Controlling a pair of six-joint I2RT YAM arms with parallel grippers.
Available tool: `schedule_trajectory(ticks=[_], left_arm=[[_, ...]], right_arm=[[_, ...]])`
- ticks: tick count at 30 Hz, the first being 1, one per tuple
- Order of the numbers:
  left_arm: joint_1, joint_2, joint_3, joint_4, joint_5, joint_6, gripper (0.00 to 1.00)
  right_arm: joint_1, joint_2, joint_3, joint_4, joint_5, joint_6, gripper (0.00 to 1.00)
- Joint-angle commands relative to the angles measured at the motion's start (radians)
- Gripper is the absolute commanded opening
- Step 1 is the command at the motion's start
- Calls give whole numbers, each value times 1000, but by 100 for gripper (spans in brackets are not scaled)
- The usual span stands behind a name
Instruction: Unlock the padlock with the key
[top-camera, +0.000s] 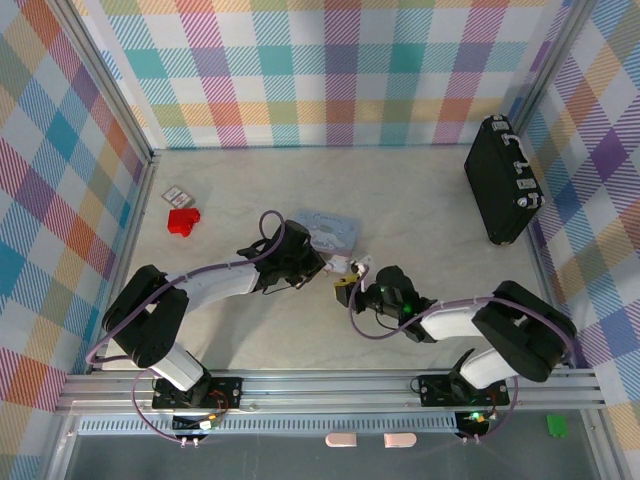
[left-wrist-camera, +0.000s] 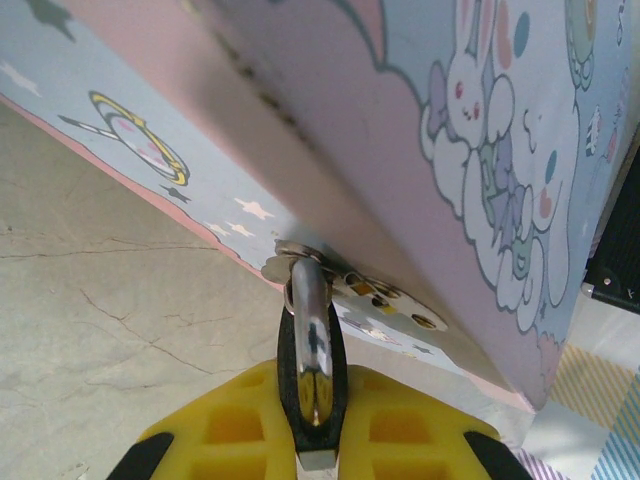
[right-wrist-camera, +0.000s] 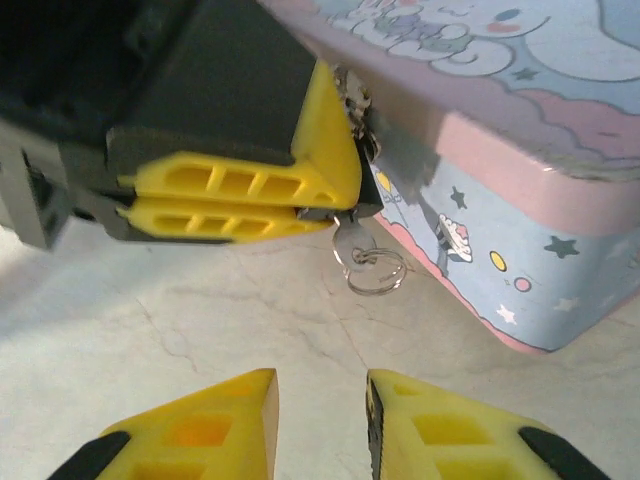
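Yellow fingertips of the left pincer (left-wrist-camera: 315, 430) sit closest to the lens, pressed together on the padlock (left-wrist-camera: 312, 350). Its silvery loop rises from between them and passes through the hasp (left-wrist-camera: 385, 298) on the front of the pale blue tin (left-wrist-camera: 480, 120). So the padlock hangs at the tin's front edge, just above the desk (left-wrist-camera: 100, 300), pinned by the left arm.

To its right, seen from the right wrist, the key (right-wrist-camera: 350, 238) pokes down out of those clamped tips. It looks seated in the keyway, but the lock body is hidden, so I cannot be sure. Further right, the right pincer (right-wrist-camera: 322, 420) hovers near the key, parted by a narrow gap and holding nothing.

The likely next move is to close on the key head and turn it. The head is small and flat. A slightly off-centre approach could nudge it sideways or pull it out instead of gripping it. A turn off the keyway's axis could bind the key or twist the padlock in the left grip, dragging the light tin across the desk.
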Motion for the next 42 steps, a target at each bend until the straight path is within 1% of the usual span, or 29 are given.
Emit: schedule_trajectory(ticks=[1, 6, 9, 12, 20, 23, 30, 33, 35, 38, 42], left_arm=[[9, -41, 32, -13, 24, 3, 0], [6, -46, 28, -17, 35, 3, 0], [5, -48, 28, -19, 38, 4, 0], [2, -48, 28, -20, 43, 4, 0], [-11, -41, 38, -22, 46, 7, 0], [-15, -39, 42, -23, 46, 6, 0], [-26, -39, 50, -28, 45, 5, 0], [-29, -39, 49, -26, 46, 4, 0], [-33, -38, 53, -26, 46, 5, 0], [-35, -36, 55, -28, 46, 5, 0], [-37, -36, 56, -27, 45, 2, 0]], right_arm=[[12, 42, 7, 174, 34, -216, 28], [33, 94, 33, 216, 61, -302, 28], [35, 124, 43, 235, 32, -351, 29], [42, 147, 51, 255, 36, -386, 30], [47, 200, 72, 283, 43, -421, 28], [48, 223, 80, 286, 72, -434, 26], [50, 268, 90, 321, 126, -442, 29], [49, 287, 91, 337, 148, -447, 28], [50, 297, 93, 348, 158, -444, 27], [50, 300, 101, 342, 162, -438, 24], [50, 309, 99, 352, 173, -431, 17]])
